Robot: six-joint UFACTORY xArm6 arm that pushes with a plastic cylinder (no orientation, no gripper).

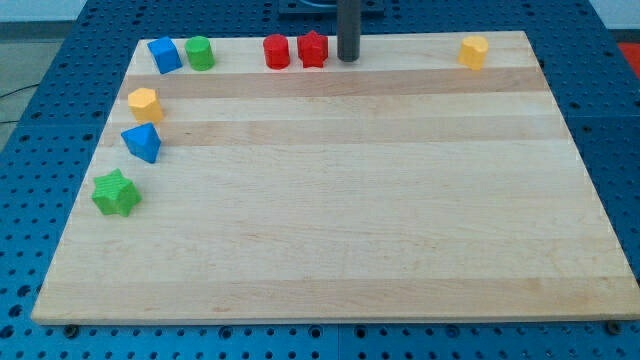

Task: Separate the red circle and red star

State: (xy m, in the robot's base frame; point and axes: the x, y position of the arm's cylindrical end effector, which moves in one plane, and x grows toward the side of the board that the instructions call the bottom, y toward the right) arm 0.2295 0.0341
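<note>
While the wooden board (340, 200) lay mostly bare, a green star (116, 193) sat nearest at the view's left, then a blue triangle (142, 142) and a yellow block (145, 103). Farther back stood a blue block (165, 55), a green cylinder (199, 52), the red circle (276, 51) just beside the red star (313, 49), my tip (347, 59) close right of it, grasping nothing, and another yellow block (473, 52) at far right.

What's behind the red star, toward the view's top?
Just a thin bare strip of the board, then its edge. My tip is beside the red star, on the view's right. Red circle flanks its left.
</note>
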